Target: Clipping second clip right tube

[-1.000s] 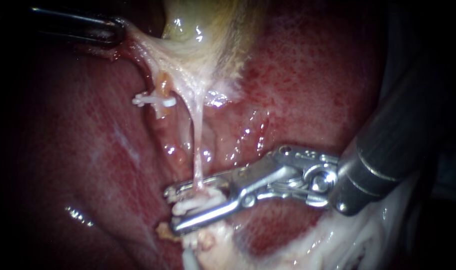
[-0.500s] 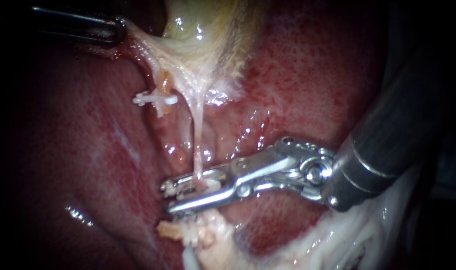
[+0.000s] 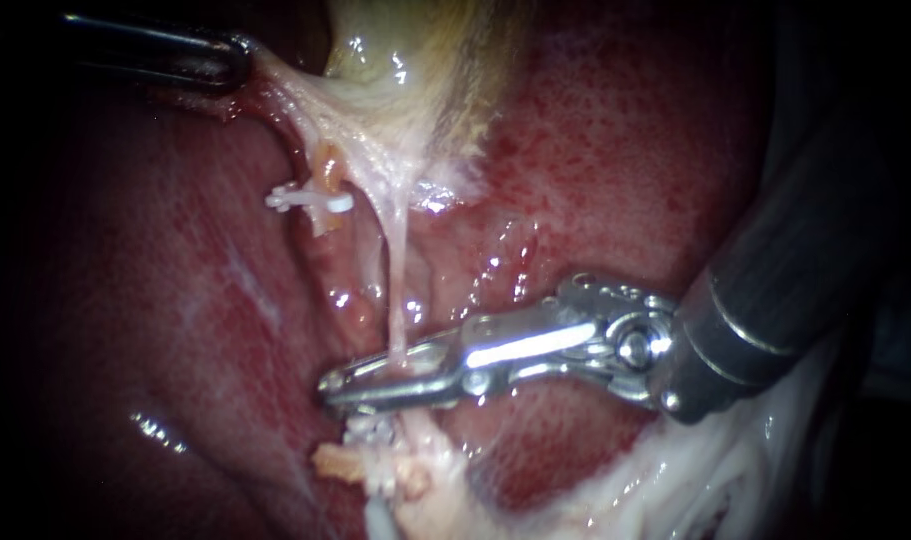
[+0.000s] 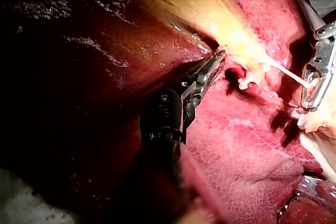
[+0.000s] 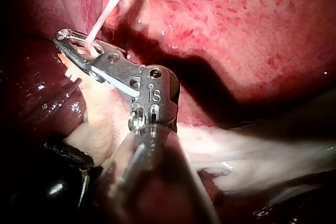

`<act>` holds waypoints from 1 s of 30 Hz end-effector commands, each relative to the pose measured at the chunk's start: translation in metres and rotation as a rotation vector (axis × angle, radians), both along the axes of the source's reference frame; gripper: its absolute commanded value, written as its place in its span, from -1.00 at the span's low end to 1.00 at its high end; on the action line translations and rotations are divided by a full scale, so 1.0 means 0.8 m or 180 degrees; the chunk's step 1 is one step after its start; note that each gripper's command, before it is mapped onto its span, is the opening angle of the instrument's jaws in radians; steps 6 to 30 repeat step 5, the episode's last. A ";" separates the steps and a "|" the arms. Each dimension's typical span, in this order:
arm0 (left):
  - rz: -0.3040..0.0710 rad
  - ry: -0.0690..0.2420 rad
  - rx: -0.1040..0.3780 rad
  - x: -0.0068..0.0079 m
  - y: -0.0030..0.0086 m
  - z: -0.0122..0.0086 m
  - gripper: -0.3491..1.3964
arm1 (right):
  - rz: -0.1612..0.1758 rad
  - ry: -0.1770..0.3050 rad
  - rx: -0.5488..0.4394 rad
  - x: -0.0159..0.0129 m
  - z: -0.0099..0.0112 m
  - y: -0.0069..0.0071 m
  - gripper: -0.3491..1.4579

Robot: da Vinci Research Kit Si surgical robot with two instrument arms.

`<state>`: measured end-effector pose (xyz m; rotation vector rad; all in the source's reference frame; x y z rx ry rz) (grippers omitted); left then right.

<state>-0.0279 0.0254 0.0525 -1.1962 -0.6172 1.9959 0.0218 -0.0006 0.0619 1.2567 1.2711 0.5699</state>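
My right instrument (image 3: pixel 335 388) comes in from the right, and its slim metal jaws lie together across the lower end of the thin pale right tube (image 3: pixel 398 280). They are squeezed on a white clip, of which only a bit (image 3: pixel 367 432) shows under them. The right wrist view shows the tube (image 5: pixel 102 19) running into the shut jaws (image 5: pixel 79 45). At the upper left, my left instrument (image 3: pixel 237 55) holds the gallbladder (image 3: pixel 415 60) by its stretched neck, jaws (image 4: pixel 216 59) pinched on that tissue. Another white clip (image 3: pixel 310 201) sits on the left tube.
Red liver (image 3: pixel 625 150) surrounds the tubes on both sides. Whitish fatty tissue (image 3: pixel 695 480) lies below my right instrument's shaft and under the jaws (image 3: pixel 415 480). The left wrist view shows my right instrument (image 4: pixel 314 85) ahead of and beside the left one.
My right instrument's jaws have shut from partly open onto the clip around the right tube. The white clip between them is now almost hidden. The left instrument has not moved.
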 end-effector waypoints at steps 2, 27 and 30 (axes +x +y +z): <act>0.0000 0.0000 0.0000 0.0000 0.0000 0.0000 -1.00 | -0.0003 0.0001 -0.0002 0.0000 0.0001 0.0000 -1.00; 0.0001 0.0000 0.0000 0.0000 0.0000 0.0000 -1.00 | -0.0003 0.0001 -0.0002 -0.0001 0.0003 0.0000 -1.00; 0.0001 0.0000 0.0000 0.0000 0.0000 0.0000 -1.00 | -0.0003 0.0001 -0.0002 -0.0001 0.0003 0.0000 -1.00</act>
